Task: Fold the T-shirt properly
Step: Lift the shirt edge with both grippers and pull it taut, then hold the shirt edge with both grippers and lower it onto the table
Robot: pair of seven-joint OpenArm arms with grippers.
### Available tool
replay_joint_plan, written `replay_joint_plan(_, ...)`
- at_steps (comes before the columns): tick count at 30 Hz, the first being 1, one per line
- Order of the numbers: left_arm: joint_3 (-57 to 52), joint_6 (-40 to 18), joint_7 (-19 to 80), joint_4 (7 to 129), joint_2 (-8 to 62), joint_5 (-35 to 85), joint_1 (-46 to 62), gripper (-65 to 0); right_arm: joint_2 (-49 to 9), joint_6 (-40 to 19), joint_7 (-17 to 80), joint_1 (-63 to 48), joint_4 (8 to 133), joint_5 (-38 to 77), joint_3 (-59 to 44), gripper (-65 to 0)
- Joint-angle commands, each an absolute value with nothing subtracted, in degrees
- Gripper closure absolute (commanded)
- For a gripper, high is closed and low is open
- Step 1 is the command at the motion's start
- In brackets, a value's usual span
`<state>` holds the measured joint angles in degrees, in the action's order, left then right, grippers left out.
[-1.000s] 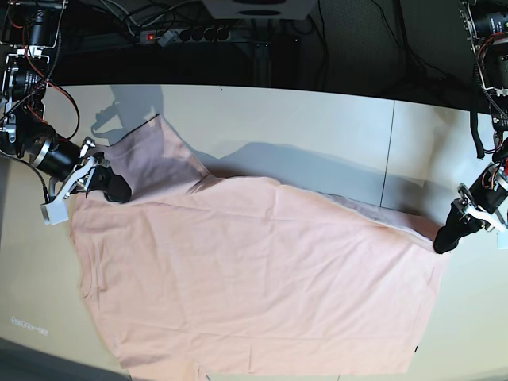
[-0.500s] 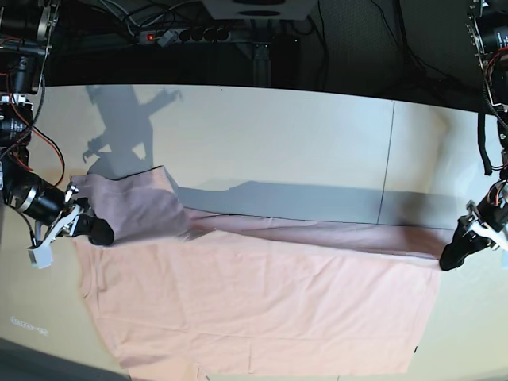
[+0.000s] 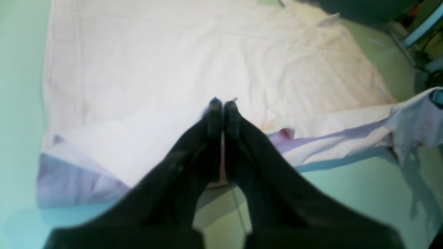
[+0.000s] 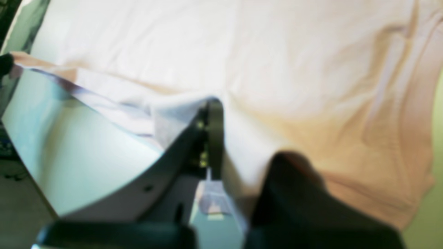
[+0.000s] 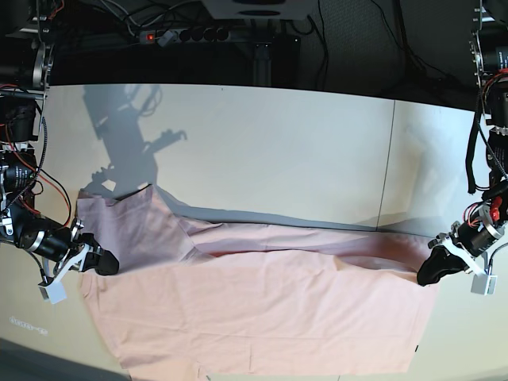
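No legible lettering on the plain pink T-shirt point(image 5: 262, 317).

We see the left tool point(image 3: 223, 103) rising from the bottom of the frame, its two dark fingers point(image 3: 214, 114) pressed together. A thin pink strip seems pinched between them, though blur makes this uncertain. The pale pink T-shirt point(image 3: 193, 58) fills the upper frame, its folded edge crossing the middle over the greenish bench point(image 3: 346, 193).
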<state>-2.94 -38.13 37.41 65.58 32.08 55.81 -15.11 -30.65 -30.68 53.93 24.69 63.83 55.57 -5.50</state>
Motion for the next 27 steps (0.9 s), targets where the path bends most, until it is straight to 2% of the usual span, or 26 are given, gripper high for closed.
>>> replay_joint_plan(1, -3.31, -38.13, 35.48, 66.32, 33.21, 55.7, -16.67, 0.0, -31.88, -33.5, 52.31, 26.87, 63.9, 55.64, -5.69, 0.0)
replay_joint_plan(18, -2.15, -38.13, 31.88, 56.58, 33.19, 51.16, -20.64, 0.0, -31.18, -33.89, 47.86, 30.13, 58.11, 48.12, -3.77, 0.0)
replay_joint_plan(27, -2.15, -38.13, 31.0, 53.91, 33.21, 51.13, -21.15, 0.0, -31.07, -33.85, 41.8, 31.7, 57.98, 39.72, 6.46, 0.0)
